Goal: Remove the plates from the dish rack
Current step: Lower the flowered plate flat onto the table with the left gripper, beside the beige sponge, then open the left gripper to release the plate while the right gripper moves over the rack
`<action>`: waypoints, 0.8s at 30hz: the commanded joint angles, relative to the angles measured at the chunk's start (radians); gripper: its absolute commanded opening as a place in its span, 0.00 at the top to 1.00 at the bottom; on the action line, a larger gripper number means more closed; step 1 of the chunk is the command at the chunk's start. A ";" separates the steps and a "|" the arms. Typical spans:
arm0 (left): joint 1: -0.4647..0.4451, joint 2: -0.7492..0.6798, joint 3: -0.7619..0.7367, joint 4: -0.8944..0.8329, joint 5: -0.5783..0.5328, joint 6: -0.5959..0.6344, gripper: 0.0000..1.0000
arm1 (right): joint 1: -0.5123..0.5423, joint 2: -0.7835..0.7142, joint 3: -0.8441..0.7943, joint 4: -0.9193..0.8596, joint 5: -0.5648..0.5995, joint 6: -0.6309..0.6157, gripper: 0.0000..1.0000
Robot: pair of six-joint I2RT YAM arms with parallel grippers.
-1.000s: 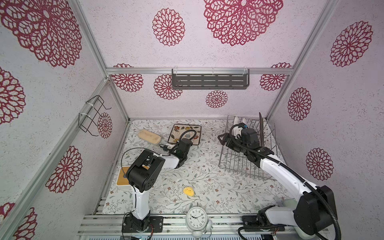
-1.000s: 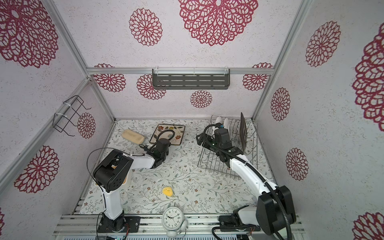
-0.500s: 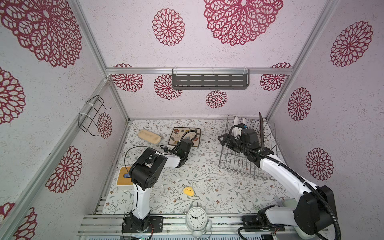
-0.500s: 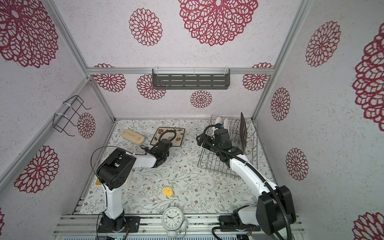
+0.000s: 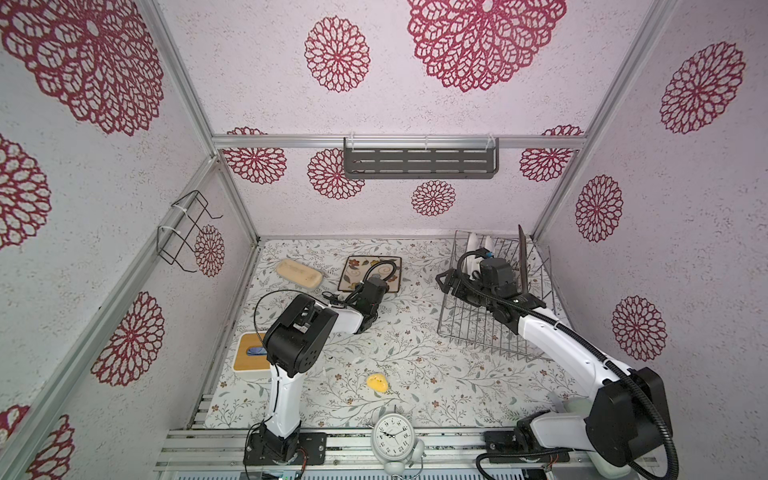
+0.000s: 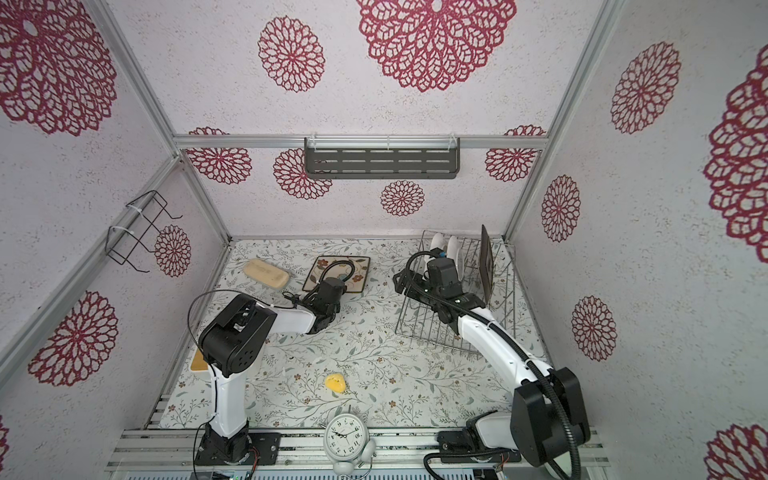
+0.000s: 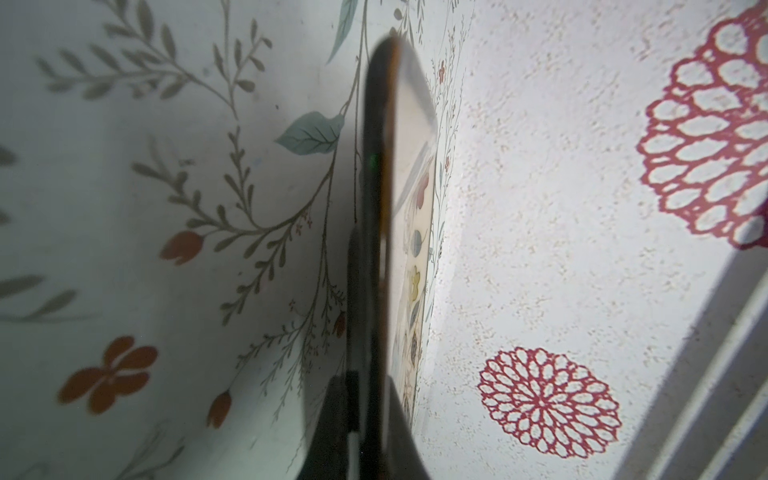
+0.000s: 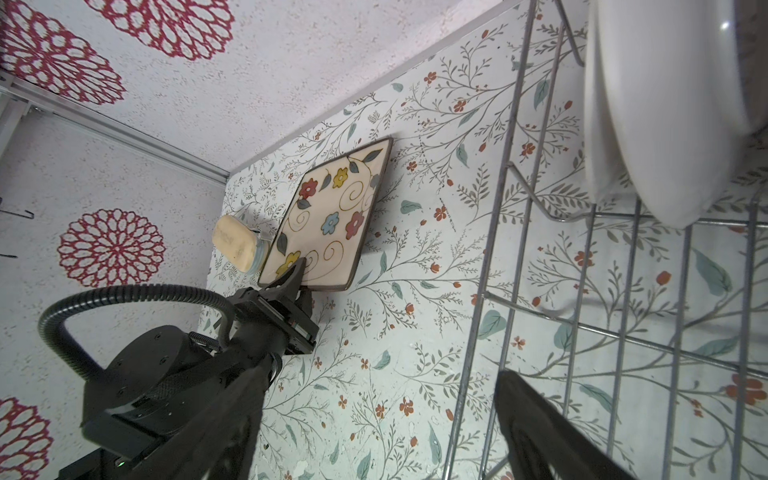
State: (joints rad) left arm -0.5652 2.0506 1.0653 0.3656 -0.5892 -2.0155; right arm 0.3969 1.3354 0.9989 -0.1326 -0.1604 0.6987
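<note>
Your left gripper (image 8: 300, 266) pinches the flowered plate (image 8: 332, 216) by its nearest edge. Your right gripper (image 5: 459, 279) is spread wide over the dish rack (image 5: 478, 332), with the round plates (image 5: 471, 249) just beside it.

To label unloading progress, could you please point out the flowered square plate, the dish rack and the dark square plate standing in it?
flowered square plate (image 8: 328, 216): right wrist view, middle of its cream face.
dish rack (image 5: 469, 326): in a top view, grid base.
dark square plate (image 6: 486, 261): in a top view, its dark side.
</note>
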 commanded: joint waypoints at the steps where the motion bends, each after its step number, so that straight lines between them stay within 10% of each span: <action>1: -0.004 -0.010 0.054 0.117 -0.028 -0.034 0.93 | -0.006 0.000 0.045 0.005 0.026 -0.023 0.10; 24: -0.009 0.010 0.116 -0.034 0.011 -0.074 0.28 | -0.007 -0.021 0.046 -0.020 0.052 -0.040 0.09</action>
State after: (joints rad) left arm -0.5690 2.0567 1.1412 0.3161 -0.5728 -2.0727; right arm 0.3954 1.3380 1.0168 -0.1501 -0.1333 0.6872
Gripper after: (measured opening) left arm 0.721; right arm 0.906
